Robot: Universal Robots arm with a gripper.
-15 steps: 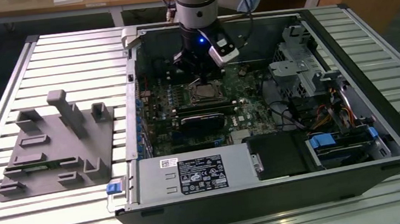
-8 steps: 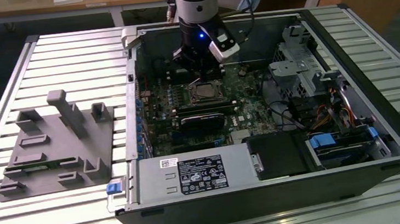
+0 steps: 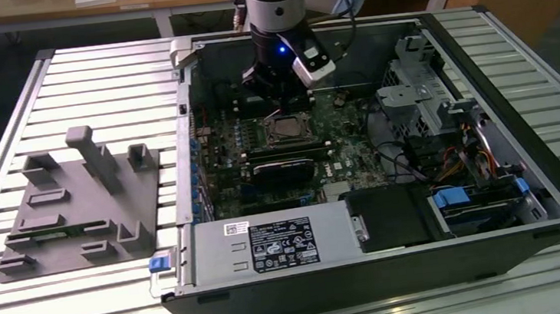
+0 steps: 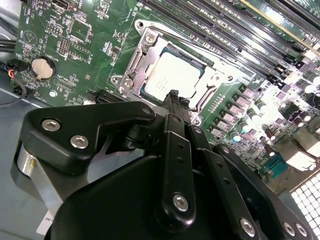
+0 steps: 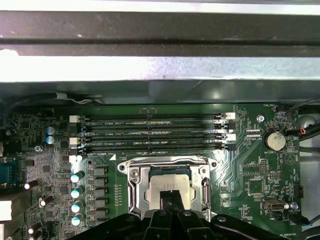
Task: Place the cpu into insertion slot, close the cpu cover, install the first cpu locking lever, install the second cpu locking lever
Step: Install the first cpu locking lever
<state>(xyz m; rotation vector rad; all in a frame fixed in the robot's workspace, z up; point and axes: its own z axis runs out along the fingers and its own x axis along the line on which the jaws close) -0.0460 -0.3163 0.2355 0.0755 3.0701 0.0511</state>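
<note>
The cpu, a small grey-tan square, lies flat in the insertion slot on the green motherboard. It also shows in the first wrist view as the cpu and in the exterior view as the cpu. The silvery cpu cover lies down around it, framing the chip through its cut-out; in the first wrist view the cpu cover looks the same. My gripper hangs just above the chip's near edge with its fingers together and nothing between them. In the exterior view the gripper stands over the socket.
Long black memory slots run beside the socket, with a coin battery nearby. A black card stands just in front of the socket. The case walls, power supply and drive cage enclose the board. A grey fixture lies outside.
</note>
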